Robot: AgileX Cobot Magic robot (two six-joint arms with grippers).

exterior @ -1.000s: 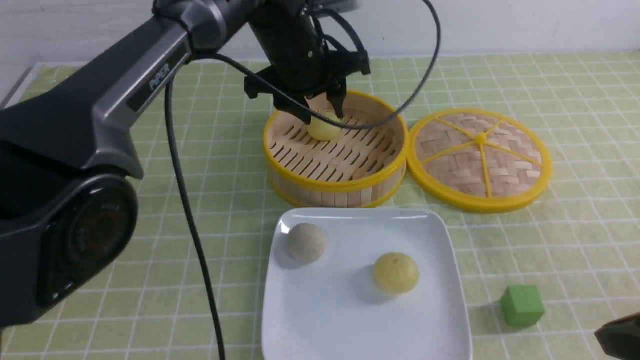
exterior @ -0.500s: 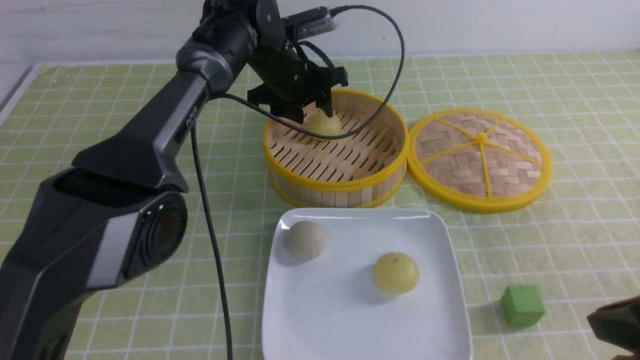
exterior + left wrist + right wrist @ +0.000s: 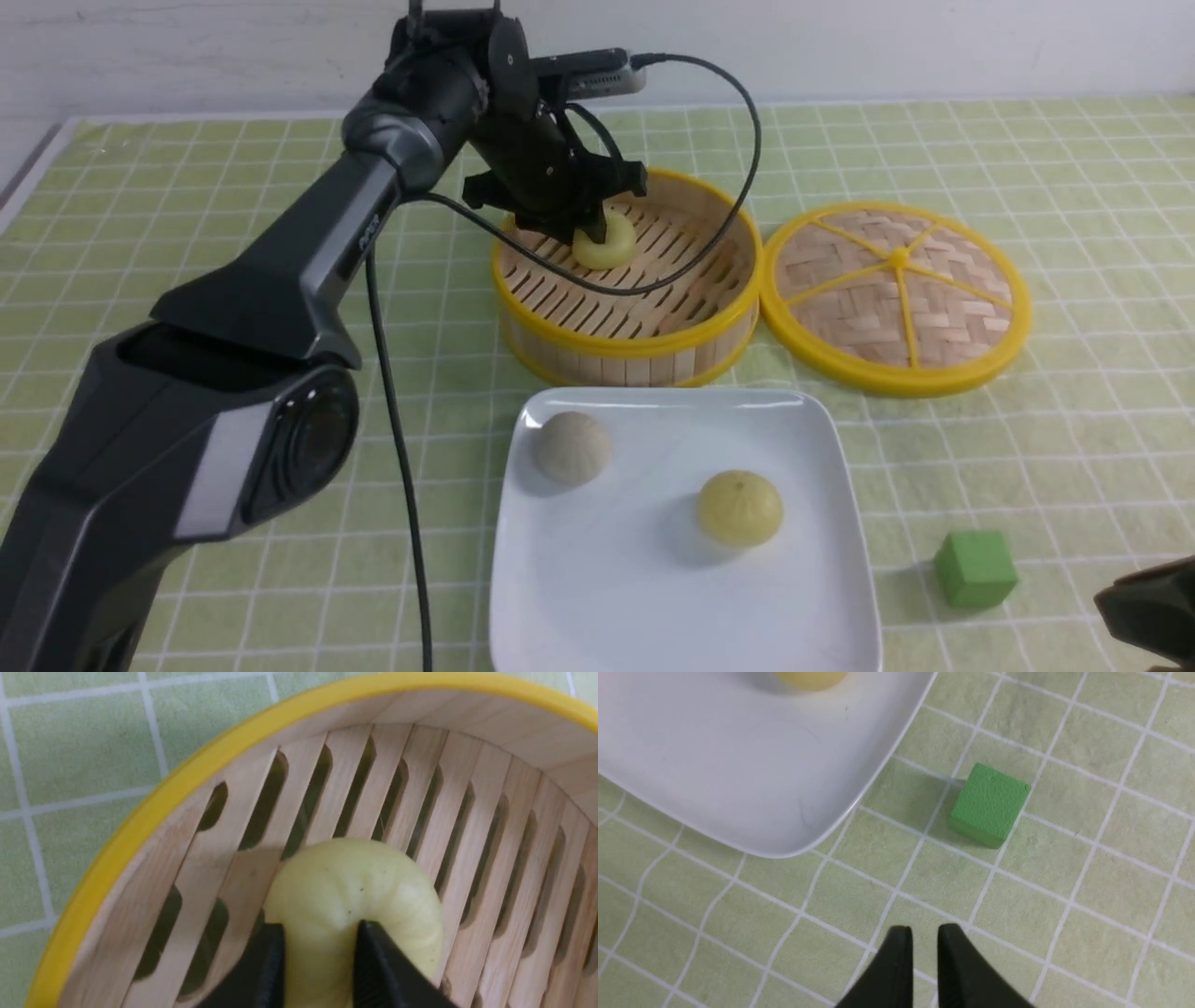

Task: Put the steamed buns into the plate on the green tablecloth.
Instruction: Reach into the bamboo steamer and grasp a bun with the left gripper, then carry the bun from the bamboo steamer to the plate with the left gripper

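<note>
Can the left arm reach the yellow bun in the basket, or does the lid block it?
Probably yes. The lid lies flat beside the basket, so the basket's top is open, and the left gripper is down inside it, pinching the yellow bun.

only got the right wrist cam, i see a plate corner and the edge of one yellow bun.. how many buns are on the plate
Observer: Two. A greyish-white bun sits near the far left corner of the plate, and the yellow bun you can partly see is right of the middle.
Operator: ok so where's the third one
Observer: The left gripper is pinching the third bun low inside the steamer basket, behind the plate. Its fingers dent the soft top.
</note>
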